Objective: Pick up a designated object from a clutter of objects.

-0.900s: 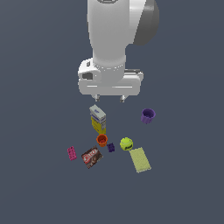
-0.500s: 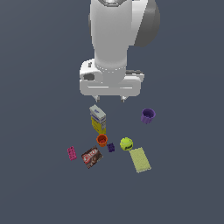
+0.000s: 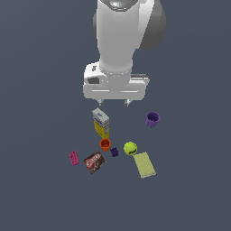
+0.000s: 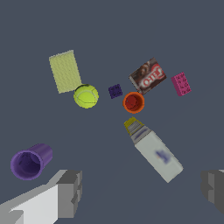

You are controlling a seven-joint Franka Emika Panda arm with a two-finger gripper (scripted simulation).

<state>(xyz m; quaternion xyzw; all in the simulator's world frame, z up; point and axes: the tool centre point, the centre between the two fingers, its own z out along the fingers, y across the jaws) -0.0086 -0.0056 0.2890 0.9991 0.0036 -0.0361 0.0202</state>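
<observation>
The designated object is a tiny dark purple block lying between the orange cup and the yellow-green ball. Around it the clutter holds a yellow-white carton, a purple cup, a sponge, a brown packet and a pink block. My gripper hangs open well above the carton's far side, fingers wide apart with nothing between them.
All items lie on a plain dark grey floor. The carton stands upright directly between the gripper and the orange cup. The purple cup stands apart on the exterior view's right.
The hand has drifted very slightly down and toward the exterior view's right. The objects have not moved and the fingers stay open.
</observation>
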